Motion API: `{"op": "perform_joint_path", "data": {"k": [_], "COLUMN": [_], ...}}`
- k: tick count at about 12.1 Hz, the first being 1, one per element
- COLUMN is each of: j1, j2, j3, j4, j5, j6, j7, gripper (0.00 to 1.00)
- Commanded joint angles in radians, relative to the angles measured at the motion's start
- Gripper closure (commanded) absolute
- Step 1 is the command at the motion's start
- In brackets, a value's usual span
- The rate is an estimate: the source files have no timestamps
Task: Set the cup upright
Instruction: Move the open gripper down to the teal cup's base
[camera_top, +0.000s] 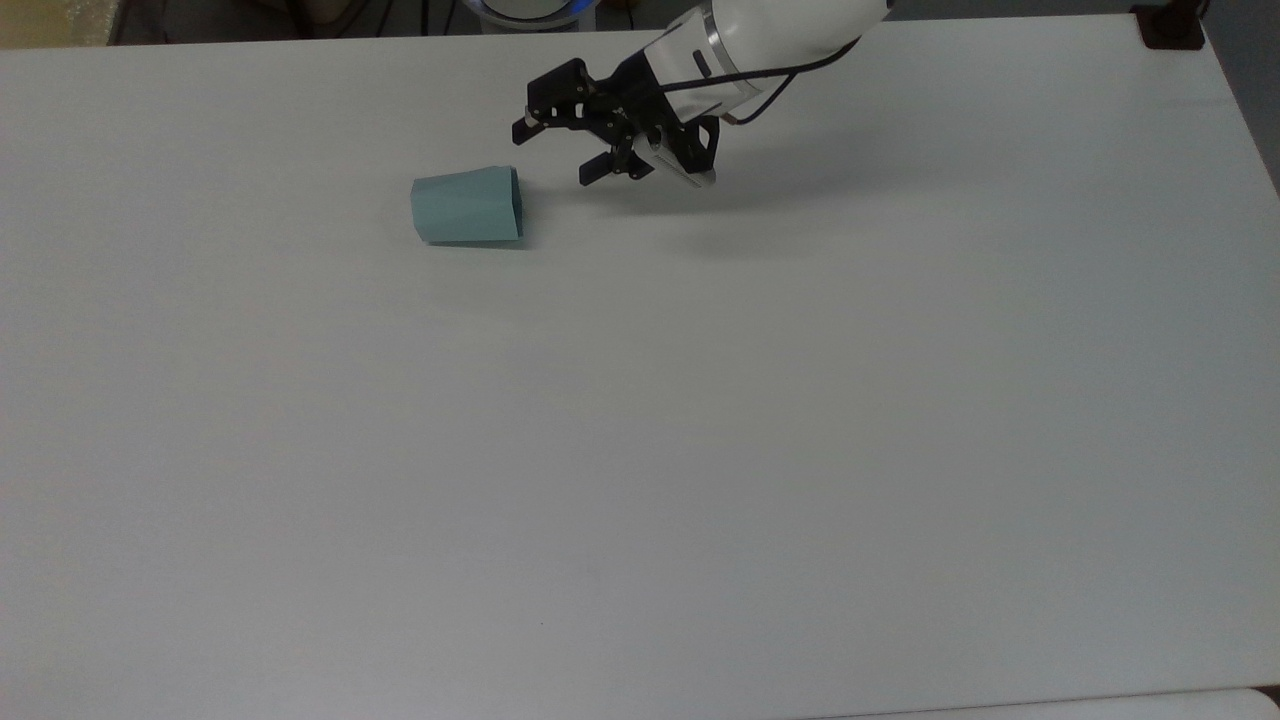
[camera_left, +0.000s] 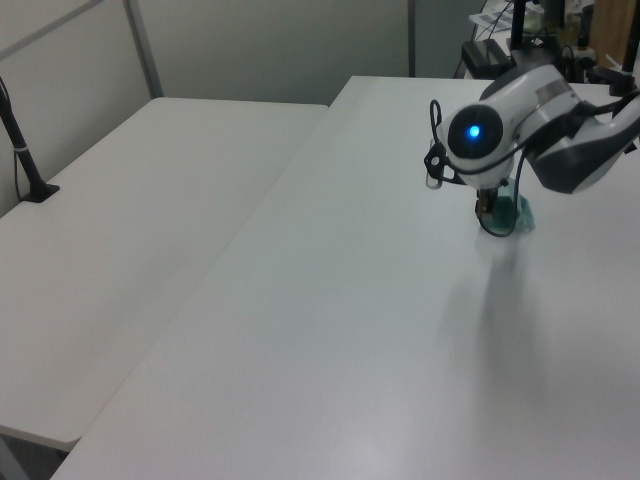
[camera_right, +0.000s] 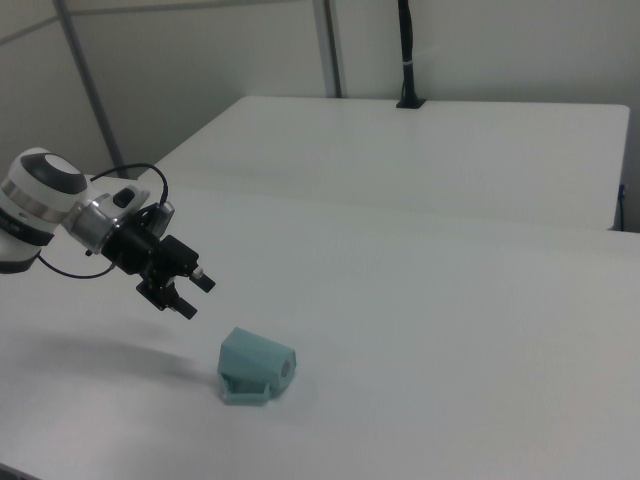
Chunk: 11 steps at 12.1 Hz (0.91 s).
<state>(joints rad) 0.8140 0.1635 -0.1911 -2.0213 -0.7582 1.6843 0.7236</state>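
Cup (camera_top: 466, 205) lay on its side on the white counter (camera_top: 700, 450), rim toward the top view's right. Gripper (camera_top: 558, 154) hovered just beside that rim, fingers (camera_top: 598, 170) spread apart, empty. Best approached low, straddling the rim wall, closing gently before tipping upward.

The arm (camera_top: 770, 30) has smooth white rounded shells, with a silver metal ring where the last white segment meets the black hand. In the left view one white joint cap carries a round, glowing blue light (camera_left: 473, 131). Thin black cables (camera_right: 100, 178) loop loosely along the outside of the wrist. The gripper (camera_top: 553, 153) is matte black and angular, built of bracket-like parts, with two short dark fingers (camera_right: 187, 309), and a small pale piece sits at its side.
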Motion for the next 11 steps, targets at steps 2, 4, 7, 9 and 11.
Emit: {"op": "perform_joint_path", "data": {"k": [2,4,7,9,11], "j1": [0.027,0.014,0.010,-0.002,-0.027], "j2": [-0.027,-0.016,0.002,0.020,0.043], "j3": [-0.014,-0.014,-0.014,-0.014,-0.014], "j4": [-0.103,-0.157,-0.168,-0.177,-0.181], "j5": [-0.133,-0.199,-0.204,-0.222,-0.236], "j6": [0.035,0.070,0.080,0.081,0.103], "j7": [0.118,0.175,0.175,0.178,0.198], "gripper": [0.03,0.03,0.03,0.03,0.05]}}
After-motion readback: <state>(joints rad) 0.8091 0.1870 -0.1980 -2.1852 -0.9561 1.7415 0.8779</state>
